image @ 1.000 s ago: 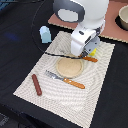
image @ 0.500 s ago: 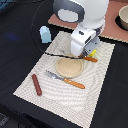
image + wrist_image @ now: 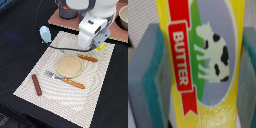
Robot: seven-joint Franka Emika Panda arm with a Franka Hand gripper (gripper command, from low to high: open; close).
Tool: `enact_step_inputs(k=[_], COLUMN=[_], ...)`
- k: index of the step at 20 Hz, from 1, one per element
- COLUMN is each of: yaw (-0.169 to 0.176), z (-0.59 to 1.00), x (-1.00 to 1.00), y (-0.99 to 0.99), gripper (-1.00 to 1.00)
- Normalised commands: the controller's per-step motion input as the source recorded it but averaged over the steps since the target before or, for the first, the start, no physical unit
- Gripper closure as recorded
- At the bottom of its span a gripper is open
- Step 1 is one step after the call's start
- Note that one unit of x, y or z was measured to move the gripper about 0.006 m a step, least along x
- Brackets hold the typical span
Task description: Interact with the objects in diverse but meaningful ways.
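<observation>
From the wrist view I see the yellow butter packet [image 3: 203, 65] filling the frame, its red BUTTER label and cow picture facing the camera, with a teal-edged grey pad [image 3: 153, 75] pressed against each long side, so I read the gripper [image 3: 98, 44] as clenched on the packet. In the exterior view only a sliver of yellow shows under the arm, at the far edge of the striped placemat [image 3: 35, 90], near the orange-handled knife [image 3: 88, 58] and the round wooden board [image 3: 69, 65]. I can't tell whether the packet is resting on the mat or just clear of it. My judgement is that the grip looks square, so I'd keep the squeeze steady, lift straight up before any sideways travel, and steer clear of the blue cup [image 3: 45, 34], the sausage [image 3: 36, 84] and the fork [image 3: 67, 80]
</observation>
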Motion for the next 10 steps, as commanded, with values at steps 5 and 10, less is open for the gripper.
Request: enact_step_inputs(k=[5,10], yaw=[-0.004,-0.002], z=[0.57,0.26], x=[-0.03,-0.03], y=[-0.66,-0.93], gripper=[1.00,1.00])
